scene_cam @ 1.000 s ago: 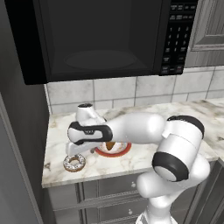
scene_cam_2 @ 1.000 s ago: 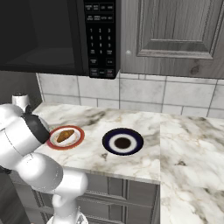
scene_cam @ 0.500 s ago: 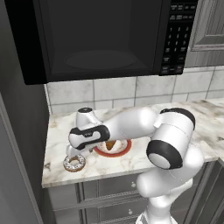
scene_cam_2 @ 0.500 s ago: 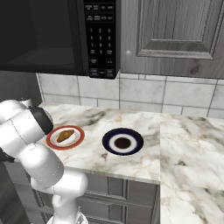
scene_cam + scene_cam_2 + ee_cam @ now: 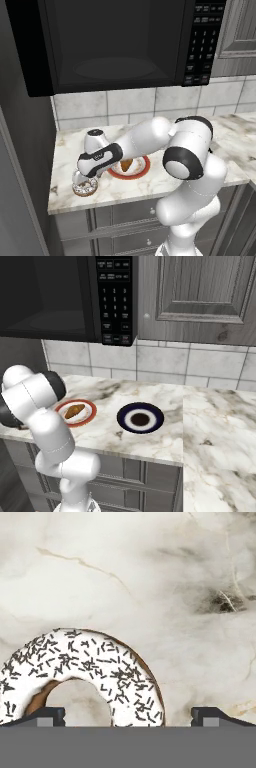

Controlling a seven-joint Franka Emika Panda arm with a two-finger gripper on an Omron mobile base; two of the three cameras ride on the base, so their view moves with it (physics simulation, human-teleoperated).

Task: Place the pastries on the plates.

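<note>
Gripper (image 5: 128, 716) is right down over the donut (image 5: 85, 674), low on the marble counter (image 5: 165, 587). Fingers are spread wide and hold nothing: in the hand view one tip (image 5: 42, 716) sits over the donut's hole side, the other (image 5: 215, 716) over bare marble past the donut's rim.

Key relation: the donut isn't centred between the tips. Most of the ring lies toward one finger, and the gap's midpoint falls on the ring's wall. Closing here would, I think, pinch one wall of the ring (hole to outer edge), not the whole thing. That's probably a workable grasp, but a thin one.

No long axis to worry about, since it's a ring and any approach angle works.

From the left base view the gripper (image 5: 82, 176) hangs just above the donut (image 5: 85, 187), near the counter's front corner. The red-rimmed plate (image 5: 142, 172) is just beside it and already carries the croissant (image 5: 126, 165). The navy plate (image 5: 140, 418) lies further along, past the red-rimmed one, with nothing on it, so it's likely the donut's target.

Croissant done, donut not yet picked.
</note>
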